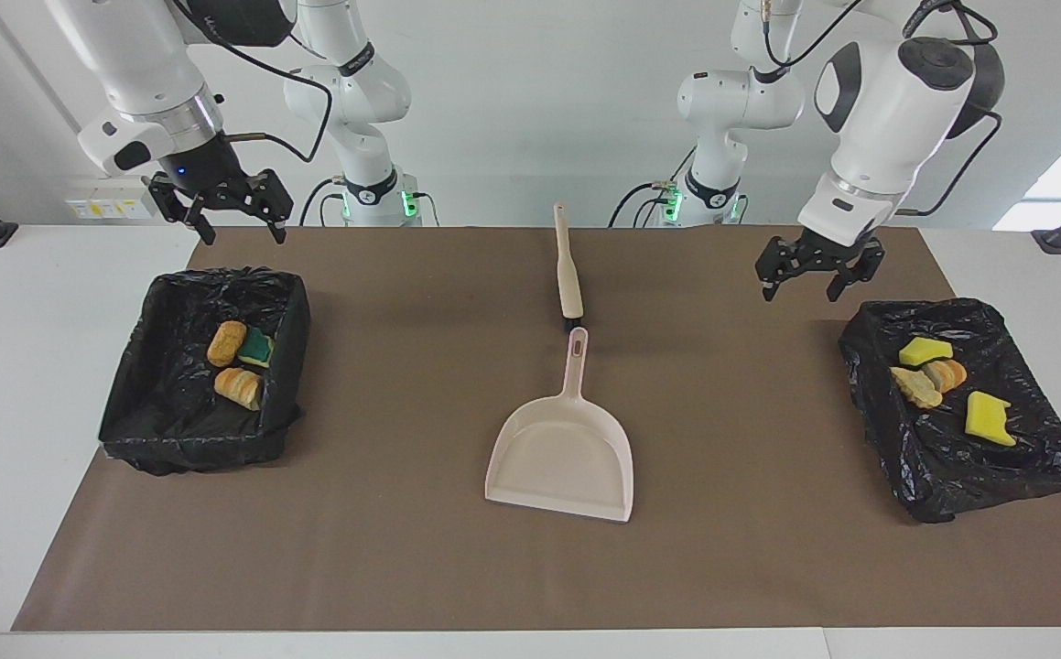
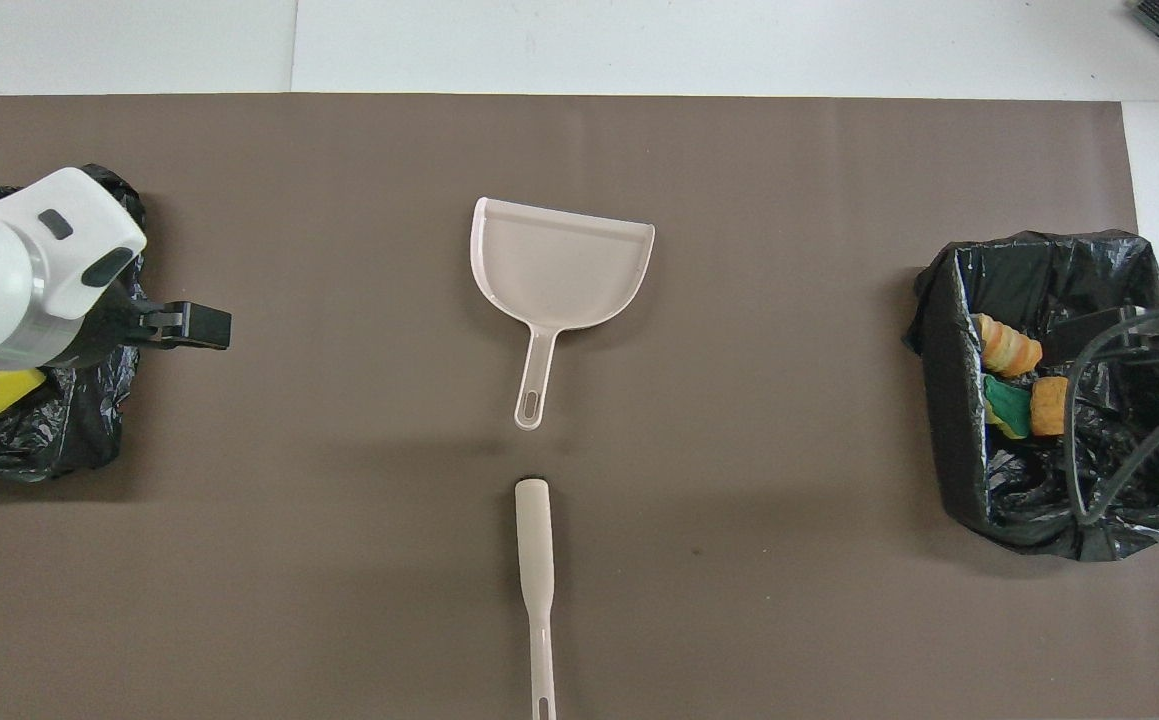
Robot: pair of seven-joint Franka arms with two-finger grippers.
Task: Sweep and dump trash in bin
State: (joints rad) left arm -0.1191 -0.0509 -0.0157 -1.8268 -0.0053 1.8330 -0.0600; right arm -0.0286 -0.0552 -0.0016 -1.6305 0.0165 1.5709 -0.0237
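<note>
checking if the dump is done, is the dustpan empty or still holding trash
Empty: the dustpan lies flat on the mat, its scoop bare in both views.

Both grippers hang raised, fingers spread: the left gripper and the right gripper flank the dustpan at the table's two ends.
</note>
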